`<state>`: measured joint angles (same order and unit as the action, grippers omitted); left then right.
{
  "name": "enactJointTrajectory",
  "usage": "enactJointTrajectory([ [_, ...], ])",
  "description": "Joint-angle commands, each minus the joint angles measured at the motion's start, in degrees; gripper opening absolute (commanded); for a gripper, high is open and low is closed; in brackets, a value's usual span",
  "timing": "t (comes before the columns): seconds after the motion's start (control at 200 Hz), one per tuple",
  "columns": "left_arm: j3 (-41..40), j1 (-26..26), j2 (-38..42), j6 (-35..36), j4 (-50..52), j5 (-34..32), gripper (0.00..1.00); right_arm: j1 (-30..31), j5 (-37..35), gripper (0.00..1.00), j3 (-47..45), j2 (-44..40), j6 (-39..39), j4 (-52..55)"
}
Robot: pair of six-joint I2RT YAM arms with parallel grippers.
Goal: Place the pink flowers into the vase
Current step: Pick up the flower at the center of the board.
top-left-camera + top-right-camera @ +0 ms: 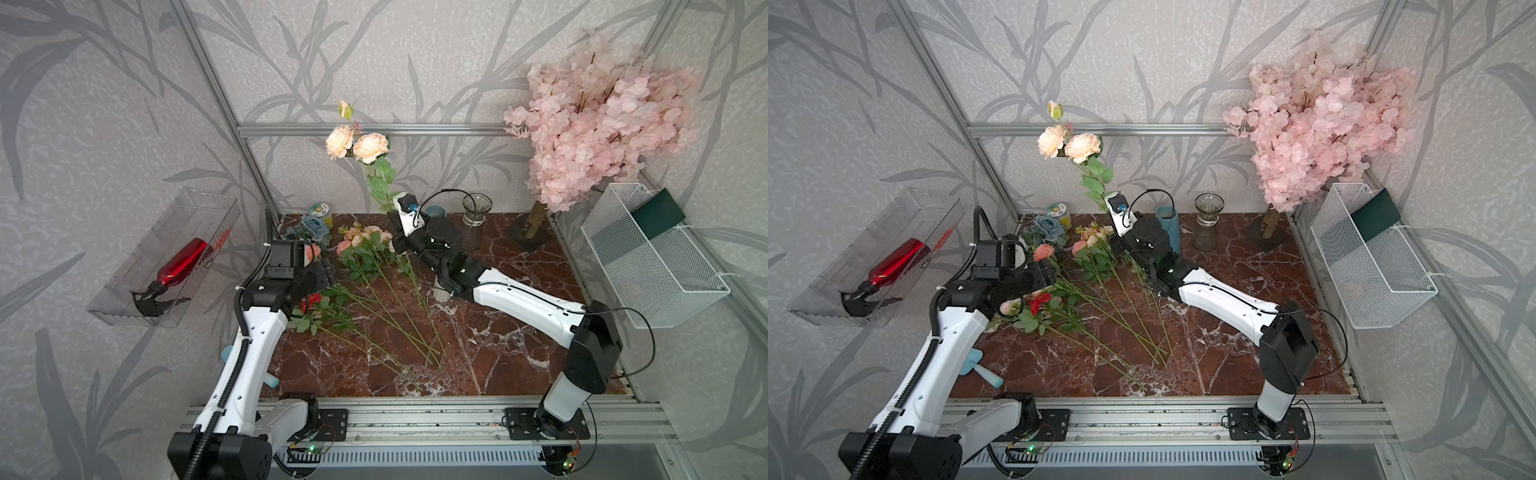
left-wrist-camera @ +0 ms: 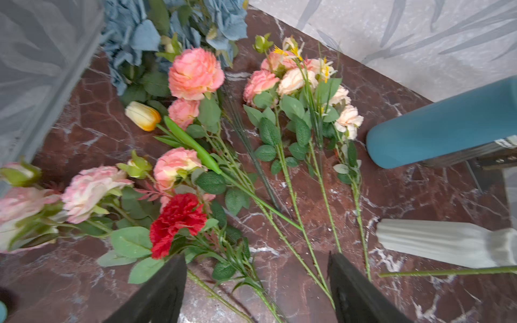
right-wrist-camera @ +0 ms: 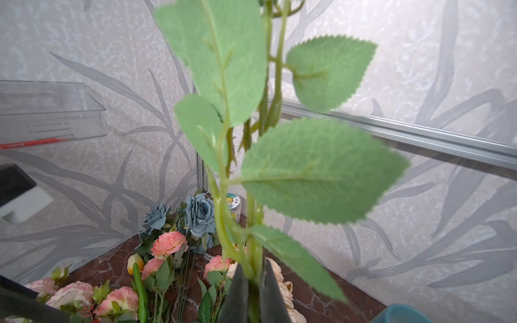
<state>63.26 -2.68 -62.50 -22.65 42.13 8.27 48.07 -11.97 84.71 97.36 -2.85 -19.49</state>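
Two arms reach in over the bench [image 1: 498, 357]. The right arm is stretched low toward the back with its wrist turned up. The right pincer [image 3: 253, 275] is pressed together on one pink flower stem [image 3: 220, 212], pinched low among its leaves. That stem stands near upright, leaning a bit left in both top views. Its two peach blooms [image 1: 370, 147] and a bud are high against the back wall, not in a vase.

The left arm is bent over the bench's left side. The left pincer [image 2: 256, 260] is spread wide and pointed down at the loose pile, with green stems lying between its fingers [image 2: 162, 290]. Whether it touches them, cannot tell.

More pink flowers [image 2: 194, 72] lie flat there, heads toward the back-left corner and stems fanning to bench centre. Mixed in are a red carnation [image 2: 179, 218], a yellow tulip [image 2: 142, 114] and blue-grey flowers [image 1: 313, 224].

- **Vases:** the glass vase [image 1: 476, 216] is upright at the back edge. The teal vase [image 1: 1168, 226] is upright just behind the right wrist. The white ribbed vase [image 1: 441, 294] sits under the right forearm.
- **Left wall:** the clear wall bin [image 1: 108, 307] holds a red spray bottle [image 1: 183, 262].
- **Right wall:** the white wire basket [image 1: 648, 270] holds a dark green block [image 1: 658, 212].

A blossom tree [image 1: 594, 124] fills the back-right corner. Bare marble shows at the right front, and a metal rail [image 1: 415, 419] runs along the front edge.
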Motion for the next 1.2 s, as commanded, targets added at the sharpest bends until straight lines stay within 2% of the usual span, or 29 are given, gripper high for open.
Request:
enactJointTrajectory([
  [0.0, 0.7, -3.4, -0.4, 2.1, -0.7, 4.2, 0.79, -0.6, 0.5, 0.0, 2.1, -5.4, 3.0, 1.9],
  [0.1, 1.6, -8.1, 0.4, 3.3, -0.5, 4.3, 0.79, -2.9, 3.7, 0.0, 1.2, -9.0, 7.2, 4.5],
  [0.235, -0.8, -9.1, 3.7, 2.3, -5.7, 13.3, 0.8, -7.5, 12.5, 0.0, 1.6, -11.8, 16.3, 7.1],
  [0.305, -1.1, -9.1, 4.0, 2.1, -7.3, 16.6, 0.8, -8.3, 14.5, 0.0, 2.2, -12.2, 17.9, 7.6],
  [0.415, -1.6, -9.1, 4.0, 1.7, -8.8, 18.9, 0.8, -8.4, 13.7, 0.0, 3.6, -11.7, 15.6, 7.6],
  [0.555, -1.9, -9.1, 3.7, 2.5, -8.4, 17.9, 0.8, -8.5, 12.9, 0.0, 5.2, -8.7, 11.0, 4.2],
  [0.75, -1.9, -9.1, 3.3, 3.6, -6.8, 14.1, 0.8, -8.5, 11.7, 0.0, 3.9, -4.3, 6.7, -8.6],
  [1.025, -1.9, -9.1, 2.8, 4.1, -6.0, 12.2, 0.8, -9.2, 8.8, 0.0, 11.4, 5.0, -1.7, -14.3],
  [1.2, -2.0, -9.1, 2.7, 4.0, -5.9, 12.0, 0.8, -11.1, 7.7, 0.0, 15.6, 9.8, -3.2, -18.8],
])
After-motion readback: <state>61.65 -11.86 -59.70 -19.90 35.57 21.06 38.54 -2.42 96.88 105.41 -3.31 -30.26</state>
